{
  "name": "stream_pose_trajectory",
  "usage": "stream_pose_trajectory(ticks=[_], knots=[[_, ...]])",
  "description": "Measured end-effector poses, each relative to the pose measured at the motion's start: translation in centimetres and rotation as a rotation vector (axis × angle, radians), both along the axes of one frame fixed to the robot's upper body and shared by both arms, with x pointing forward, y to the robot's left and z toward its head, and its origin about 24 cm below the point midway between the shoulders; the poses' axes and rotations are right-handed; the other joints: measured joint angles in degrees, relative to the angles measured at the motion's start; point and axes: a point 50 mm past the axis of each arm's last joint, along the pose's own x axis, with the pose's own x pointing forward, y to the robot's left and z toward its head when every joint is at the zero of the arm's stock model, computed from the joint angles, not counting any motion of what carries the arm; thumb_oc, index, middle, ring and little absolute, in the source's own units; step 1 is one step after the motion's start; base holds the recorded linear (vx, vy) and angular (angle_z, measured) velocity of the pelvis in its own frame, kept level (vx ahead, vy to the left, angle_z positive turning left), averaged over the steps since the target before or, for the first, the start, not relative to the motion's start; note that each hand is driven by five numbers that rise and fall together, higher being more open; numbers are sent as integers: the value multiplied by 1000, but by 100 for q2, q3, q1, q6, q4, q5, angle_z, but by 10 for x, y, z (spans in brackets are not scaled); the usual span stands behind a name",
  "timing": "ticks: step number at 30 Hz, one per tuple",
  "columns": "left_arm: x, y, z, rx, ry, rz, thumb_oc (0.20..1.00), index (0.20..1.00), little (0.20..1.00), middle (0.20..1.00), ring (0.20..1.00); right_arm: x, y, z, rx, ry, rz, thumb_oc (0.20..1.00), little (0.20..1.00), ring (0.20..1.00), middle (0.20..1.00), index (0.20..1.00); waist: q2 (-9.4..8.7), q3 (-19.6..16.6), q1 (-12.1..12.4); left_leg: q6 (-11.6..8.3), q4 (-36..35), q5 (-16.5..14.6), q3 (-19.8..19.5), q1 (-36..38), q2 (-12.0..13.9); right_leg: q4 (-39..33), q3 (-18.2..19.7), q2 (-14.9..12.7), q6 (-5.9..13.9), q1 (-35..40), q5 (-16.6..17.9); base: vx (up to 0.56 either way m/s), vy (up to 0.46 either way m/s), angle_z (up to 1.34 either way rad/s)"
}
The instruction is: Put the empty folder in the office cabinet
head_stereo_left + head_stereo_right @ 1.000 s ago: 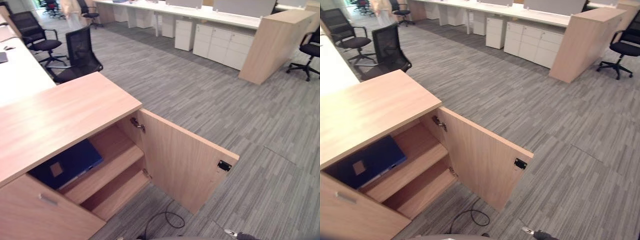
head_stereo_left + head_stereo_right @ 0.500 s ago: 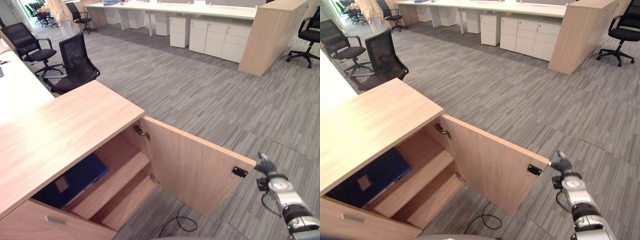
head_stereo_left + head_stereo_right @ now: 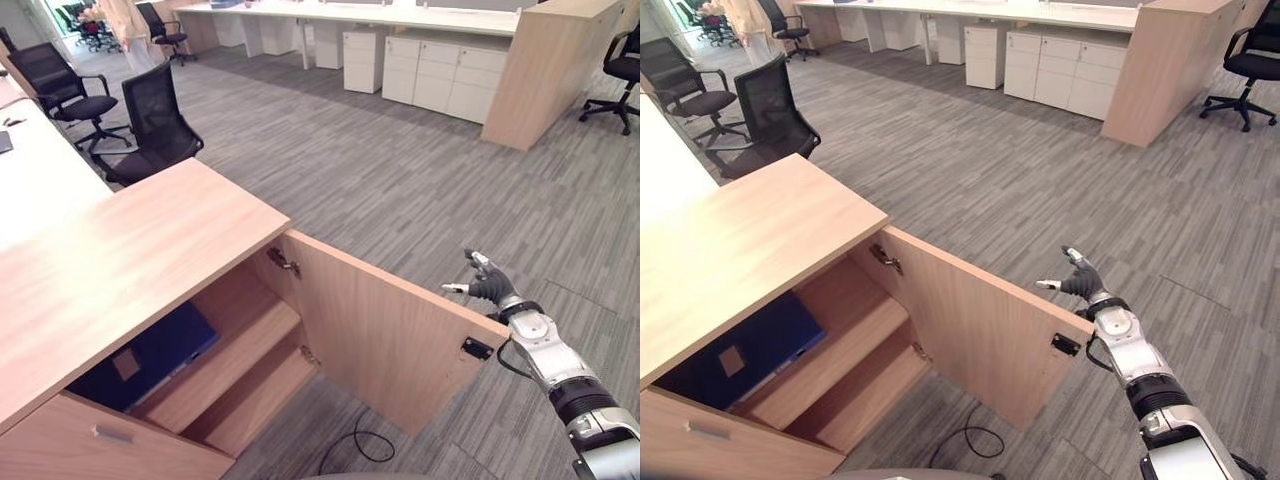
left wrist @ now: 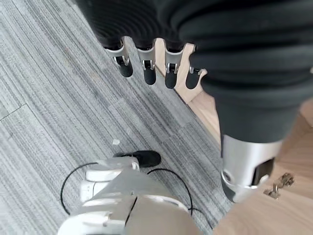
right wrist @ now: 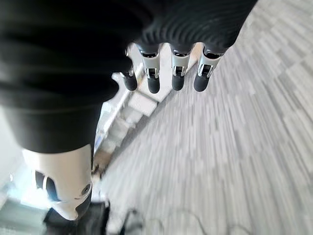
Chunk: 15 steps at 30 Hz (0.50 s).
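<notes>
The right hand [image 3: 487, 287] hangs in the air above the outer top corner of the open door [image 3: 385, 330], fingers spread loosely and holding nothing. From its own wrist camera the fingers [image 5: 175, 73] run straight out over grey carpet [image 5: 234, 147]. The left hand [image 4: 161, 29] is low beside the cabinet, its fingers [image 4: 146, 68] also straight and empty, pointing over the carpet with a wooden edge just past them.

The door swings out from the cabinet [image 3: 130, 260], hinged at its right front, a black latch plate [image 3: 476, 348] near its free edge. Inside, the blue folder [image 3: 150, 355] lies flat on the upper shelf [image 3: 235, 360], towards the left, with a lower shelf [image 3: 265, 400] beneath. A closed door sits left of the opening.

Beyond stand black chairs [image 3: 155, 115] and white desks [image 3: 420, 55].
</notes>
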Motion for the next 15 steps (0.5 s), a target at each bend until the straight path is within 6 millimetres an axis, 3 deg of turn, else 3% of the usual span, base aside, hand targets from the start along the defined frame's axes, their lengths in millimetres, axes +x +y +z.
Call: stream_pose_trajectory(ticks=[5,6,10,15], knots=[[1,-9,-2,-27,-7,-2,1000,1000,1000,1000,1000,-8,51,-18,15,99,252,1000,1000,1000,1000,1000,-31,-20,28,-3,-4,2,16,3,9,0,18,9,-2,-31,-1,-5,3,-2],[2,-14,-3,-42,-19,-10,1000,1000,1000,1000,1000,-14,73,-30,51,149,314,1000,1000,1000,1000,1000,-54,-33,36,-6,-4,4,17,3,10,1,17,11,-2,-27,-1,0,0,0],[2,-17,-3,-65,-27,0,1000,1000,1000,1000,1000,-26,109,-46,108,253,447,1000,1000,1000,1000,1000,-108,-51,65,-15,3,11,-25,0,11,1,-28,11,-2,15,-1,-6,-6,5],[2,-18,-3,-75,-38,19,1000,1000,1000,1000,1000,-48,165,-57,133,362,720,1000,1000,1000,1000,1000,-209,-104,298,-60,15,38,-149,-51,11,4,-127,9,-19,17,-23,-18,-26,12]])
